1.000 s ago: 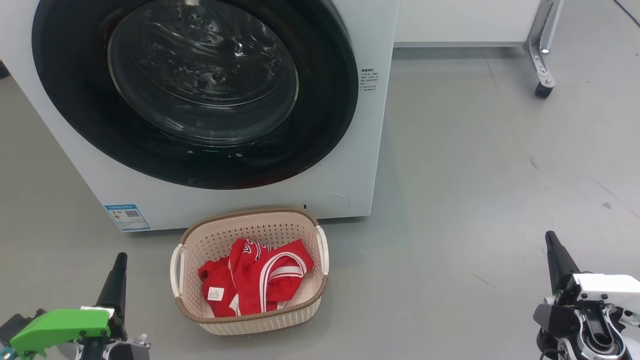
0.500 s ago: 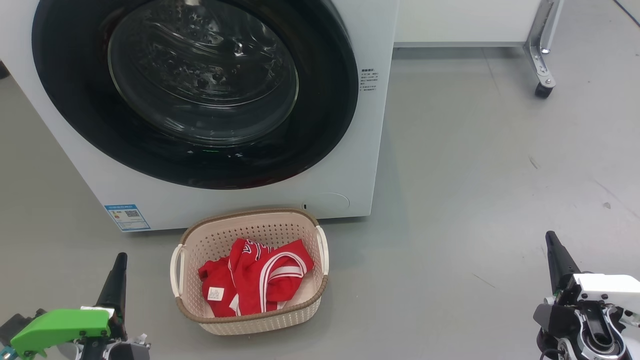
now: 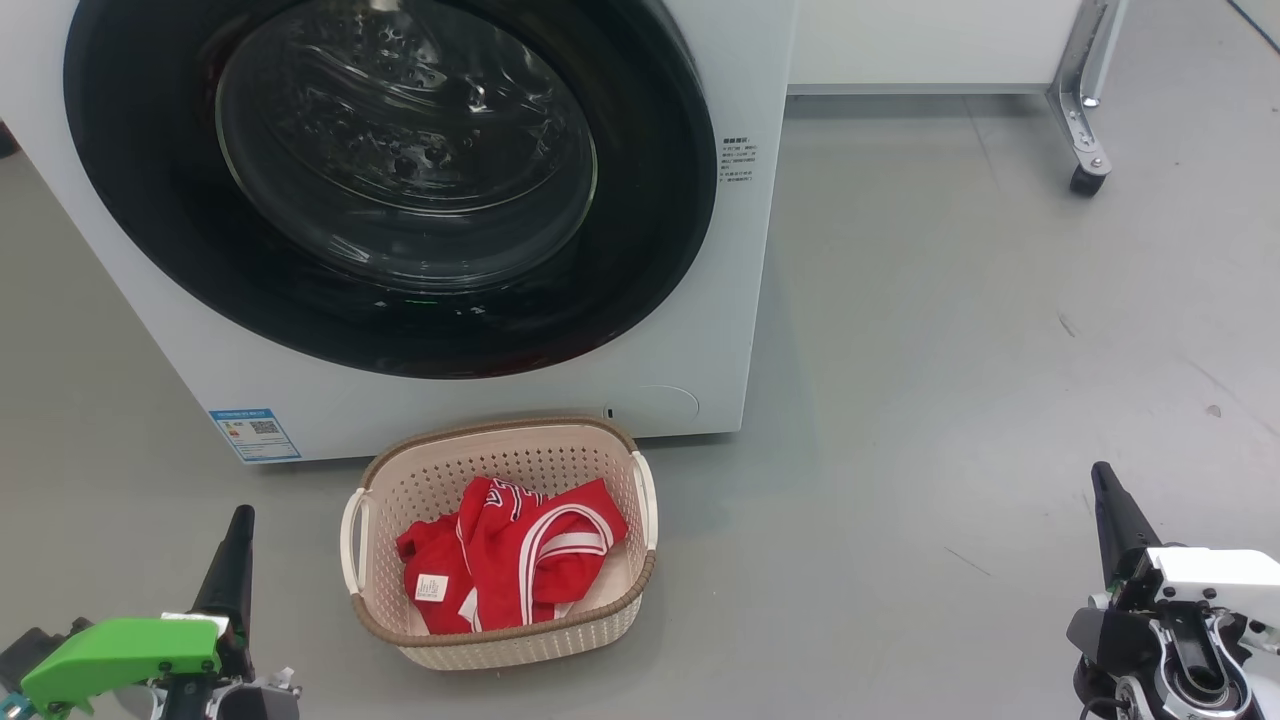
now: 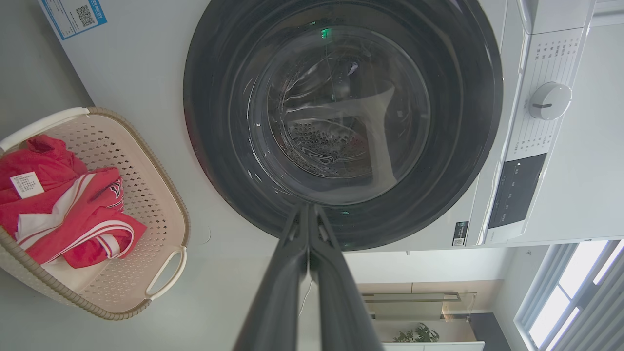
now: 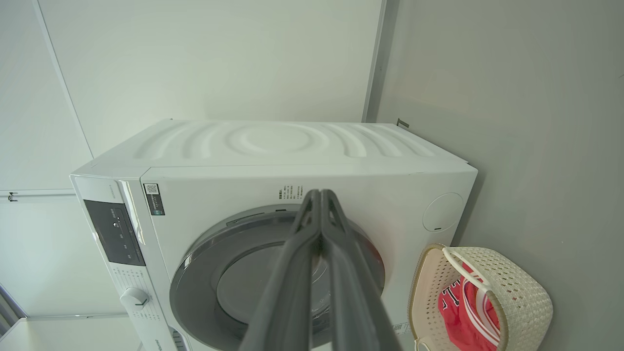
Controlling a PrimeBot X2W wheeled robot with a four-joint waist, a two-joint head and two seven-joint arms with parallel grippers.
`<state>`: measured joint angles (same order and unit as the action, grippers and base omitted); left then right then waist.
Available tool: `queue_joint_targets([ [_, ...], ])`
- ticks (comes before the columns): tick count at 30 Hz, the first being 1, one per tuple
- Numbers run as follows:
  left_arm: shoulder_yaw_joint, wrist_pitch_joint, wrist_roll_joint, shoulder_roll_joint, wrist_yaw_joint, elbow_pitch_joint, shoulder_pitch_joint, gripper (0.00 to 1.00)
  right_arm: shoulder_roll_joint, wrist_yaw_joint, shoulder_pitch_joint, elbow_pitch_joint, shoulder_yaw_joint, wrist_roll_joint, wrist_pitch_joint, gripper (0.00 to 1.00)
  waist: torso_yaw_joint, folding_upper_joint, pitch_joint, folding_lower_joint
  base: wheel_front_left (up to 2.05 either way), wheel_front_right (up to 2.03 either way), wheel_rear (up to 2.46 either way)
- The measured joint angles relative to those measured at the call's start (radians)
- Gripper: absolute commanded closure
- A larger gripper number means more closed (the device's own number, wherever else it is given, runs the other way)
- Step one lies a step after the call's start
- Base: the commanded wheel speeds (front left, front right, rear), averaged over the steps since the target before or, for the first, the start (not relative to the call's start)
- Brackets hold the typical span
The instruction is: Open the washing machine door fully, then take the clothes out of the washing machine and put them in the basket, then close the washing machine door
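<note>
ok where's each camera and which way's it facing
head: on the head, looking down at the white washing machine and cream perforated plastic basket; left tool lower left, right tool lower right
left wrist: on that wrist, looking along the shut left tool at the round black glass door
right wrist: on that wrist, looking along the shut right tool at the machine's front and top
shared: all show the red striped garment in the basket

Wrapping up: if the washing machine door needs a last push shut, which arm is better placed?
Left. The left fingers, shut, aim at the washing machine door, which looks closed; the right fingers sit far to its right.
</note>
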<state>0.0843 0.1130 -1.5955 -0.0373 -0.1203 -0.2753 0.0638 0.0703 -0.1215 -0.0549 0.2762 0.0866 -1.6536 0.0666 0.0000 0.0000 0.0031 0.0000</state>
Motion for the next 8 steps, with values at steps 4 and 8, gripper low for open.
queue_joint_targets([
  [4, 0.000, 0.000, 0.000, 0.000, 0.000, 0.000, 0.000, 1.00, 0.000, 0.000, 0.000, 0.000, 0.001, 0.000, 0.000, 1.00, 0.000, 0.0000, 0.000, 0.0000, 0.00, 0.00, 0.00],
  [8, 0.000, 0.000, 0.000, 0.000, 0.000, 0.000, 0.000, 1.00, 0.000, 0.000, 0.000, 0.000, 0.001, 0.000, 0.000, 1.00, 0.000, 0.0000, 0.000, 0.0000, 0.00, 0.00, 0.00],
])
